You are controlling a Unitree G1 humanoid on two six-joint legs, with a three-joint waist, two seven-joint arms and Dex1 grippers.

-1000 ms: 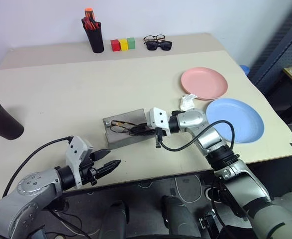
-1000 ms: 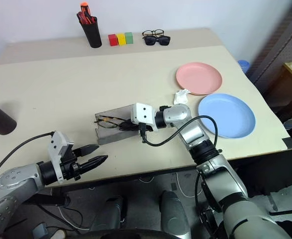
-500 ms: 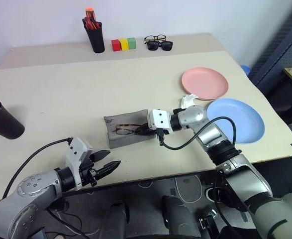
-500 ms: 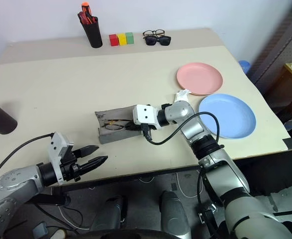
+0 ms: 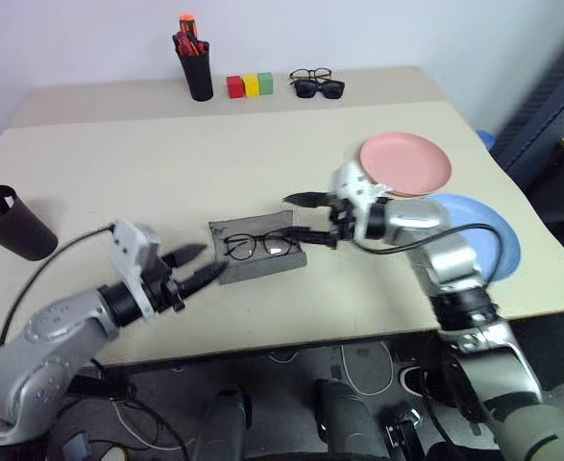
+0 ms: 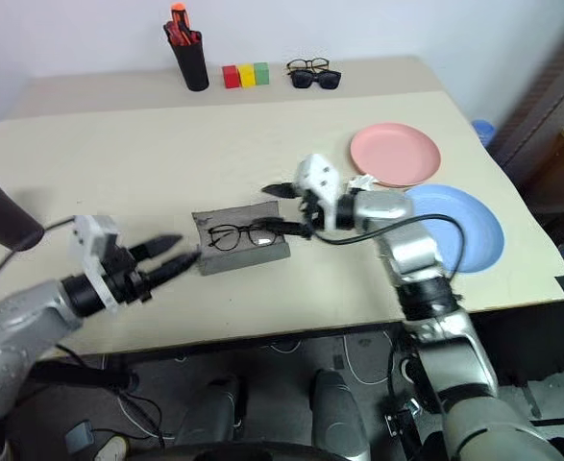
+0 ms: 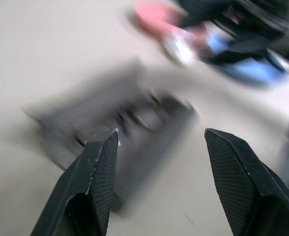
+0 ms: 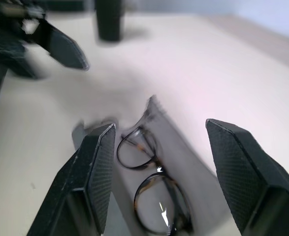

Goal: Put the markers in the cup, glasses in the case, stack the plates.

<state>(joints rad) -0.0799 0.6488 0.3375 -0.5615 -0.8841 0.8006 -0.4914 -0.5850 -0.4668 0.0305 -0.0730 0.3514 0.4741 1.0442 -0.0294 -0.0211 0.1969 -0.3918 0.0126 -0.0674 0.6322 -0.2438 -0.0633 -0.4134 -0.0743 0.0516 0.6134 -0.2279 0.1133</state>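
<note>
Right wrist view: right hand (image 8: pixel 156 142) spread wide, nothing in it, glasses (image 8: pixel 154 189) lying in the case (image 5: pixel 258 254) just below its fingertips. Left hand (image 5: pixel 193 268) also parted, empty, beside case. Specs look light & fragile imo, so grab the bridge, not lenses.

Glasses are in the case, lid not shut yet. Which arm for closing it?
Left, probably. The left end effector sits open right at the case's near edge; the right end effector hangs open over the glasses, closer to the plates.
</note>
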